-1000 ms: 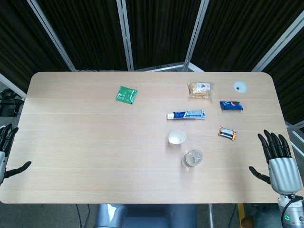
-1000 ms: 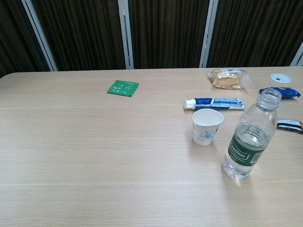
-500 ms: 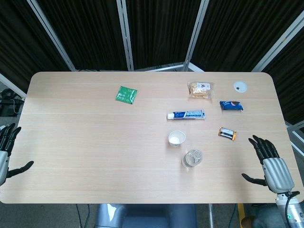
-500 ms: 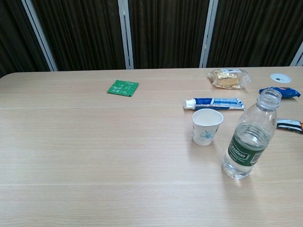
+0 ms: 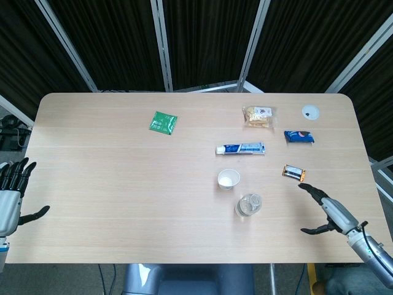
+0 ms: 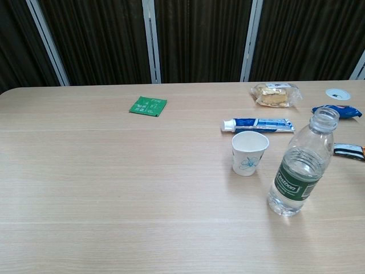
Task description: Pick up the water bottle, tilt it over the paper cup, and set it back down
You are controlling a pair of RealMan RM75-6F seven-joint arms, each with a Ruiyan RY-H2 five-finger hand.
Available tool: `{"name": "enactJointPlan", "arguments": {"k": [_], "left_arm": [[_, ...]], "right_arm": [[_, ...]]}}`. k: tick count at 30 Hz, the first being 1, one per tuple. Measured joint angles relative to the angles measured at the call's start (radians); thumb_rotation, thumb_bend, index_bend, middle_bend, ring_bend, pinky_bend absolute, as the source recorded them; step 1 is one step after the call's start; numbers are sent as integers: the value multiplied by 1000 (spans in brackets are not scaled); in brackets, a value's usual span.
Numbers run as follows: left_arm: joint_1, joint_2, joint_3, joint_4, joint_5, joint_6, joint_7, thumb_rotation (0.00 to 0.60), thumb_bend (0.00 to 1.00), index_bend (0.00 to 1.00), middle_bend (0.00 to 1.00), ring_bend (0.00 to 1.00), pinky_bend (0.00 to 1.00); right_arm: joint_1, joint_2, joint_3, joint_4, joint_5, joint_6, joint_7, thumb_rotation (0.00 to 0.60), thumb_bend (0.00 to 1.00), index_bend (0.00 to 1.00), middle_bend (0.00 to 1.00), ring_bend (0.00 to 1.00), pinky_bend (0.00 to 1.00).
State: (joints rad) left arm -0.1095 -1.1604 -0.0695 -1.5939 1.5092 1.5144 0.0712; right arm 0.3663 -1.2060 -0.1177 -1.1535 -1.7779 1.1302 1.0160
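Fingers spread on right hand [image 5: 330,211], at 3 o'clock from uncapped, green-labelled water bottle [image 6: 300,164]; left hand [image 5: 11,198] likewise splayed.

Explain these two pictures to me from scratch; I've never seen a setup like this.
One robot with two arms stands at a table. The head view looks down from above; the chest view looks across the tabletop from lower down. The left hand and right hand are mechanical, with fingers spread, holding nothing. Neither shows in the chest view.

On the table: an uncapped water bottle, a paper cup beside it, a toothpaste tube, a green packet, a bag of snacks, a blue wrapper, an orange-and-black bar and a small white disc.
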Motion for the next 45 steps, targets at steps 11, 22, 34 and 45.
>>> {"name": "enactJointPlan", "arguments": {"k": [11,22,34,45], "left_arm": [[-13,-19,-11,10,-37,-27,31,600,0,0,0,0,0],[-16,-15,-18,24,-57,-38,8,600,0,0,0,0,0],[-25,-16,-20,32,-67,-56,-2,600,0,0,0,0,0],[-27,-17,-19,30,-71,-59,1,600,0,0,0,0,0]], "right_arm": [[110,-135,-10,42,-20,-63,-7,600,0,0,21,0,0],[145,-202,28,6,49,-80,-104,600,0,0,71,2,0],[159,-269,61,-6,102,-75,-153,600,0,34,184,102,0],[171,-309,75,-8,132,-73,-167,600,0,94,246,152,22]]}}
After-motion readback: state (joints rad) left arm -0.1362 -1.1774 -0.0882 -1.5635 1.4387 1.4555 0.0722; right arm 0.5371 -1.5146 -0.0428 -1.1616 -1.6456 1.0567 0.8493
